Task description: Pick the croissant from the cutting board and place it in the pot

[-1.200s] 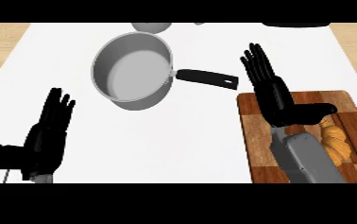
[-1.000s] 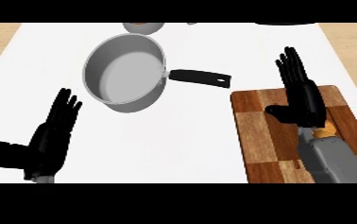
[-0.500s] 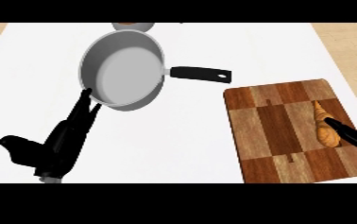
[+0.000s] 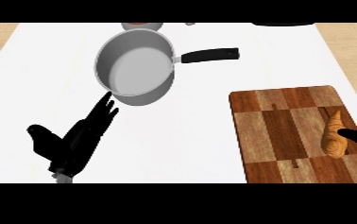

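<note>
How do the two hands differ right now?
The left hand shows almost whole over the counter, fingers straight, tips close to the pot; of the right hand only a dark tip shows at the view's right edge. The left hand touches nothing I can see; the right hand's tip lies against the croissant on the cutting board. Both are black.

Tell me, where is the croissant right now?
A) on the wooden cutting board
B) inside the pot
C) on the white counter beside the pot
A: the croissant lies on the cutting board near its right edge, well away from the pot, which holds nothing.
</note>
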You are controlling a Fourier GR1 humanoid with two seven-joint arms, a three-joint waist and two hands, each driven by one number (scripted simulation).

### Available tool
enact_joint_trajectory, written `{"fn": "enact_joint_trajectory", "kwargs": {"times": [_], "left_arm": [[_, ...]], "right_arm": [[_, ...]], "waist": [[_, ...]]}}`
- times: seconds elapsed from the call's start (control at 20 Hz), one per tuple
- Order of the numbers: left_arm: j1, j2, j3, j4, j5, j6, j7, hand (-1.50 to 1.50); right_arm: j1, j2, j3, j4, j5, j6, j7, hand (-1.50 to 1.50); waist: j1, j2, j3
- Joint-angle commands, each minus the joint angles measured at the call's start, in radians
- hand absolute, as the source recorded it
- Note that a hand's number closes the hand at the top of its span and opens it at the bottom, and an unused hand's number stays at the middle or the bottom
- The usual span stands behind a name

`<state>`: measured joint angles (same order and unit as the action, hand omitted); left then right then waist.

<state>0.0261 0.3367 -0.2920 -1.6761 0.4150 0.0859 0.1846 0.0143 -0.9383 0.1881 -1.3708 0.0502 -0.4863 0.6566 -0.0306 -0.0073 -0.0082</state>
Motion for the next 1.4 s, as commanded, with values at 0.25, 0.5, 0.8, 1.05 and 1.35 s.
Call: {"fn": "enact_joint_trajectory", "kwargs": {"times": [0.25, 0.5, 0.8, 1.05, 1.35], "left_arm": [[-0.045, 0.007, 0.028, 0.049, 0.026, -0.06, 0.008, 0.0], [-0.018, -0.053, -0.047, 0.025, -0.042, -0.004, 0.017, 0.0], [-0.042, -0.054, -0.031, 0.024, -0.031, -0.027, 0.037, 0.0], [-0.043, -0.059, -0.016, 0.028, -0.031, -0.035, 0.042, 0.0], [-0.039, -0.061, -0.014, 0.053, -0.032, -0.058, 0.039, 0.0]], "right_arm": [[-0.084, -0.19, -0.018, -0.424, -0.112, 0.201, 0.636, -1.5], [-0.122, -0.181, -0.056, -0.448, -0.162, 0.193, 0.764, -1.5], [-0.174, -0.086, -0.001, -0.423, -0.109, 0.142, 0.774, -1.5], [-0.168, -0.027, 0.035, -0.381, -0.06, 0.148, 0.742, -1.5], [-0.129, -0.033, 0.074, -0.327, -0.007, 0.184, 0.754, -1.5]], "waist": [[0.017, 0.002, 0.003], [0.032, 0.004, 0.006], [0.043, 0.008, 0.007], [0.039, 0.008, 0.007], [0.031, 0.007, 0.006]]}}
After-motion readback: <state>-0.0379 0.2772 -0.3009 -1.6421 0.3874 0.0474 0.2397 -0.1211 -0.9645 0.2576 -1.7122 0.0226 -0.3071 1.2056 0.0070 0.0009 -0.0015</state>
